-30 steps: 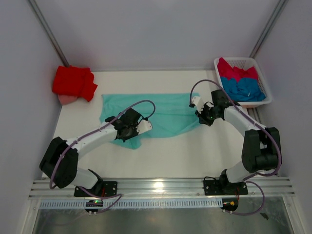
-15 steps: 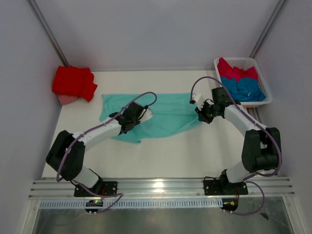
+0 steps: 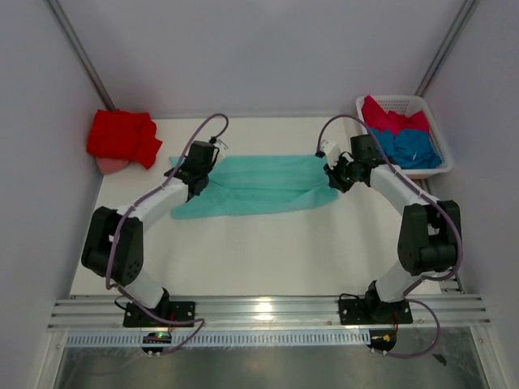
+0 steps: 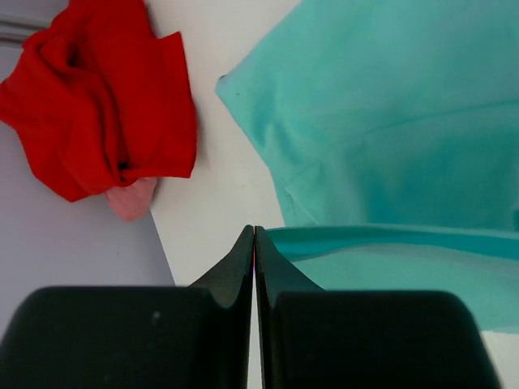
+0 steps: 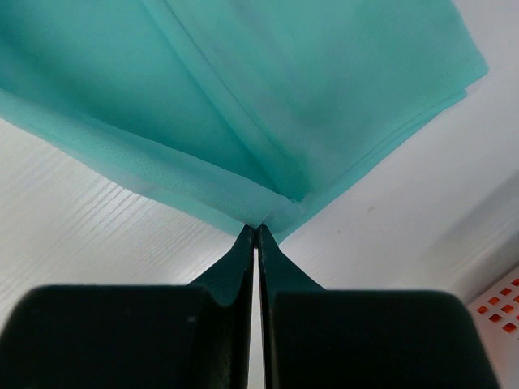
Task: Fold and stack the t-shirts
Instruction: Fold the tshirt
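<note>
Mid-fold: left gripper [image 4: 255, 230] and right gripper [image 5: 256, 228] are both clamped on the teal shirt's [image 3: 259, 190] edge, beside the red shirt [image 3: 122, 136]. Next up, I'd say lay it flat and release.

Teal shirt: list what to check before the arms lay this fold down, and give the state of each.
1. Left gripper shut on the teal shirt: ok, cloth runs out from its tips.
2. Right gripper shut on the shirt's corner: ok.
3. Cloth doubled over between the two grips: ok, layers show in both wrist views.
4. Layers lined up edge to edge: cannot tell; the near left corner sticks out toward the arms.
5. Red shirt apart from the teal one: ok, bare table between them.
6. Basket clear of the cloth: ok.
</note>
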